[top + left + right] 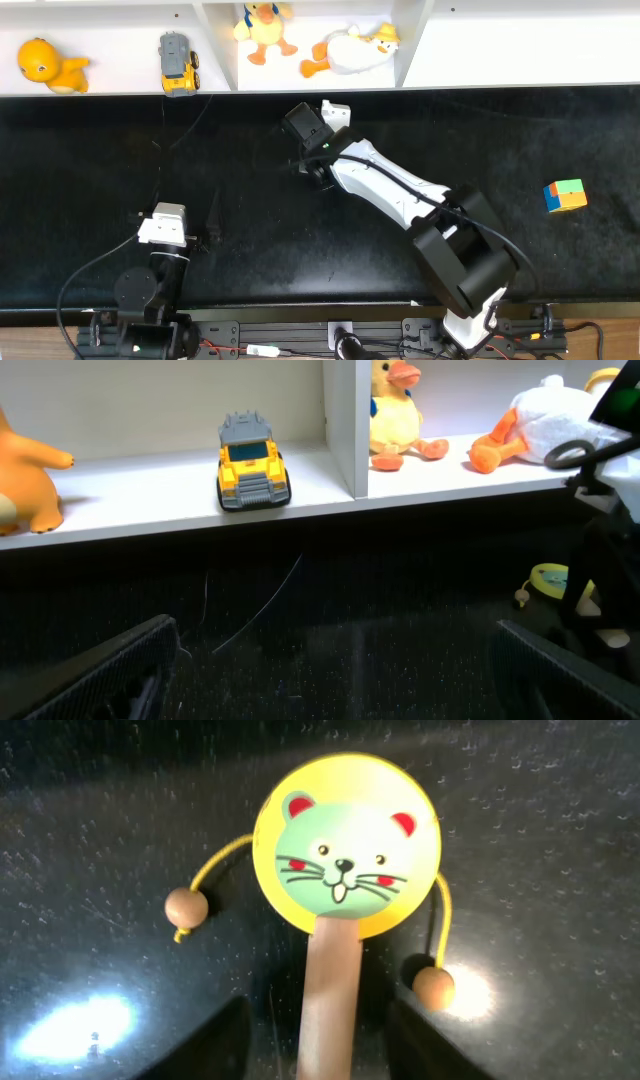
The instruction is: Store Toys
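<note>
Two robot arms work at a black table (pixel 100 150) below a white shelf (pixel 300 88) that runs along the top of the frame. The right arm reaches from the lower right to the upper middle of the overhead view. Its right gripper (pixel 318 1005) hangs low over a rattle drum (pixel 345 860), a yellow disc with a green cat face. The jaws stand parted on either side of the wooden handle (pixel 333 1010) with a gap on each side, gripping nothing. The drum lies flat on the table just in front of the shelf, a bead on a cord at each side. At lower left, the left gripper (pixel 335 625) is spread wide and empty, facing the shelf. The shelf's left bay holds an orange dinosaur-like figure and a yellow truck (pixel 178 63); the middle bay holds a yellow plush duck (pixel 265 30) and a white plush duck (pixel 350 50). A coloured cube (pixel 565 195) sits on the table at far right
</note>
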